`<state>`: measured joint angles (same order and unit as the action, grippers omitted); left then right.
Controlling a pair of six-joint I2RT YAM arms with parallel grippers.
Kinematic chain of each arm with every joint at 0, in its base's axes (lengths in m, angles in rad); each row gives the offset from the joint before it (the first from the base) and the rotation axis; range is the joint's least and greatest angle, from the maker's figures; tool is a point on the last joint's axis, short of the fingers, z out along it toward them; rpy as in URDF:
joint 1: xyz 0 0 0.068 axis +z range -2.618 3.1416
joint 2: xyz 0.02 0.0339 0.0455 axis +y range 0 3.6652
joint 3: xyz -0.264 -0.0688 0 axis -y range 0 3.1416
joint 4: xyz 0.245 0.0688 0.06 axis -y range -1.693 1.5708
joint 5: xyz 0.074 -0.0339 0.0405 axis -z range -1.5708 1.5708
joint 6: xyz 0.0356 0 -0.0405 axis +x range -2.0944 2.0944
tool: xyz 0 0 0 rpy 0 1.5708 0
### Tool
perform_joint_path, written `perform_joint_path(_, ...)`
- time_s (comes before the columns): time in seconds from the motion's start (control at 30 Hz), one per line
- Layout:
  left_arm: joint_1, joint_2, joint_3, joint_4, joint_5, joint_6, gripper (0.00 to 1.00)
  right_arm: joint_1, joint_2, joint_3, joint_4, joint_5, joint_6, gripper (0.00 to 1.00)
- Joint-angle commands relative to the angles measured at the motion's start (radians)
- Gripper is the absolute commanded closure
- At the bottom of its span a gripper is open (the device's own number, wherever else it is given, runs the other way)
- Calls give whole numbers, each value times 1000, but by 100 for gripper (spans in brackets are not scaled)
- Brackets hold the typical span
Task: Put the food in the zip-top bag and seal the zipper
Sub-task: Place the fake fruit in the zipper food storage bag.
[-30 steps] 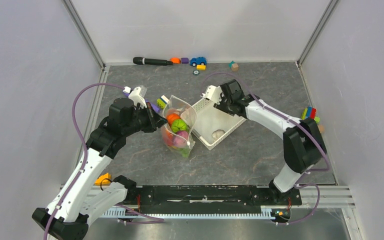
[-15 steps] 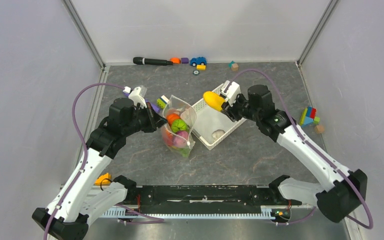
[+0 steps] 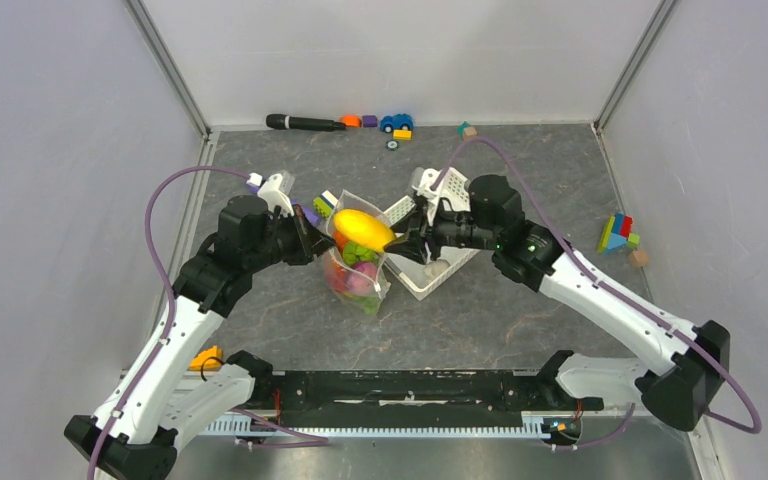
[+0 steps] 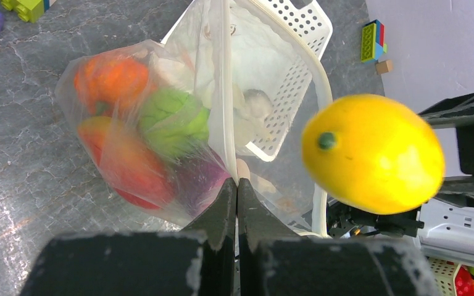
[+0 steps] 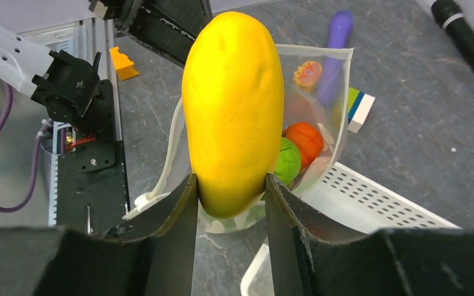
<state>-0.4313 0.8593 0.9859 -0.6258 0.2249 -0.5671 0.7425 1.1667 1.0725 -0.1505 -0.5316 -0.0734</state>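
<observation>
The zip-top bag (image 3: 358, 268) stands open between the arms, with an orange pumpkin (image 5: 304, 139), a green fruit (image 5: 289, 160) and other food inside. My left gripper (image 4: 237, 185) is shut on the bag's rim, right at the white zipper (image 4: 221, 92), and holds the mouth up. A yellow mango (image 5: 233, 105) is clamped by its lower end in my right gripper (image 5: 229, 179). The mango (image 3: 362, 228) hangs just over the open mouth of the bag (image 4: 160, 123), apart from the food inside.
The white lattice basket (image 3: 455, 250) sits right beside the bag, with one pale item (image 3: 437, 266) in it. A black microphone (image 3: 305, 122), a toy car (image 3: 396, 122) and blocks line the back wall. More blocks (image 3: 617, 232) lie at the right, an orange block (image 3: 206, 357) near left.
My right arm lifted the mango out of the basket and swung it left to over the bag's mouth. The left arm and the bag have stayed put.
</observation>
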Motion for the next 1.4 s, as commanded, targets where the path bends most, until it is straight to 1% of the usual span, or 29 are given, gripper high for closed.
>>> perform_joint_path(0.0, 8, -1, 3, 35, 42, 14, 98, 35, 64, 81, 43, 95, 128, 98)
perform_joint_path(0.07, 8, -3, 4, 35, 44, 15, 98, 46, 93, 110, 4, 127, 131, 95)
perform_joint_path(0.13, 8, -5, 3, 37, 44, 15, 98, 54, 112, 129, -19, 168, 126, 88)
perform_joint_path(0.23, 7, -7, 2, 38, 47, 13, 98, 58, 129, 147, -41, 215, 124, 82)
perform_joint_path(0.27, 7, -6, 2, 40, 49, 13, 98, 58, 135, 154, -49, 221, 124, 81)
perform_joint_path(0.33, 7, -2, 2, 40, 49, 13, 98, 60, 143, 156, -51, 228, 123, 73)
perform_joint_path(0.4, 8, -2, 2, 40, 50, 13, 98, 61, 149, 157, -47, 230, 118, 69)
perform_joint_path(0.57, 8, -3, 2, 40, 50, 13, 98, 67, 168, 156, -37, 221, 105, 66)
perform_joint_path(0.63, 8, -3, 2, 40, 50, 13, 98, 69, 174, 149, -18, 207, 98, 62)
perform_joint_path(0.87, 8, -5, 2, 40, 50, 13, 98, 72, 208, 161, 3, 188, 105, 59)
perform_joint_path(1.03, 8, -2, 2, 40, 50, 13, 98, 80, 213, 163, -14, 158, 83, 49)
perform_joint_path(1.23, 8, 3, 0, 40, 52, 13, 98, 81, 200, 157, -9, 118, 45, 42)
perform_joint_path(1.37, 8, 4, 0, 40, 53, 13, 98, 81, 197, 157, -4, 78, 30, 33)
